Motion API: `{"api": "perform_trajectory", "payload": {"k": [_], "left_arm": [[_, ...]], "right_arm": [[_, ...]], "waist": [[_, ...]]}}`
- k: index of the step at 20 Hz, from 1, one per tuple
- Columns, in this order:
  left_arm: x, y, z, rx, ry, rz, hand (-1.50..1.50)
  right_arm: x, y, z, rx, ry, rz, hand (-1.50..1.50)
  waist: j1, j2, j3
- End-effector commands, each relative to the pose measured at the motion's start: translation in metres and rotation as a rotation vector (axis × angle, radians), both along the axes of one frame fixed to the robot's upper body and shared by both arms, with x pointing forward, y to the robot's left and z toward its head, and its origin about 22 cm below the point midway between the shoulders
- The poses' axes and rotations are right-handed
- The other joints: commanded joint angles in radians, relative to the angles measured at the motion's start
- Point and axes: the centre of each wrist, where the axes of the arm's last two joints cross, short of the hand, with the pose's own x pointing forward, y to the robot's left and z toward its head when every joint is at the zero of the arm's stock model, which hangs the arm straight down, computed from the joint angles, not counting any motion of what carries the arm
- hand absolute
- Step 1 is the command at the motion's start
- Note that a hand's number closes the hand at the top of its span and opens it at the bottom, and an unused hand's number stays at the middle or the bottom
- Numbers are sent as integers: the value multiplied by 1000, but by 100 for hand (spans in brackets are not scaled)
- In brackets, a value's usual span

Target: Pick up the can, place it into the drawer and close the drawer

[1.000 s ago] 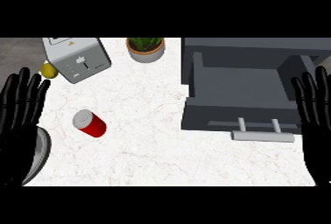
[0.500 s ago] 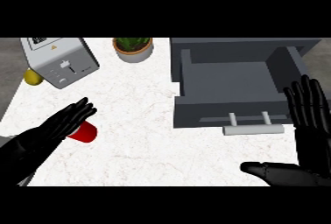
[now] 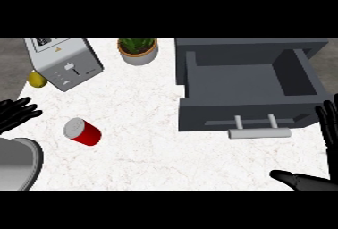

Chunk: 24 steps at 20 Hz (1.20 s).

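Left hand (image 3: 14, 114) black, slender fingers; right hand (image 3: 328, 120) black, glossy.

No legible text, brand or number in head view. Toaster (image 3: 65, 63): small orange triangular sign on top face beside pale label with dark marks, too small to read; front panel carries dark slider mark and few tiny dots, unreadable. Can (image 3: 82, 131): plain red side, grey lid, no lettering visible. Drawer (image 3: 249, 89): plain grey faces, no markings. Plant pot (image 3: 138, 50): unmarked.
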Motion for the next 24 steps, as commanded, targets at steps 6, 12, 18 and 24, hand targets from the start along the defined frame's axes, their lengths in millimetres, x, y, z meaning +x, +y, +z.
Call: {"api": "perform_trajectory", "payload": {"k": [6, 12, 18, 24], "left_arm": [[18, 61, 39, -11, 7, -44, -150], [-1, 69, 16, -31, 126, -8, -150], [8, 57, -3, -56, 234, -8, -150], [7, 42, -12, -55, 303, -31, -150]], "right_arm": [[-26, -38, -12, -9, 18, -10, -150], [-38, -57, 1, 11, 14, -6, -150], [-53, -49, 0, -2, 12, 24, -150], [-58, -68, 1, 9, 31, 14, -150]], "waist": [[-2, 2, 0], [2, 0, 0], [-23, 5, 0], [-15, 5, 0]]}}
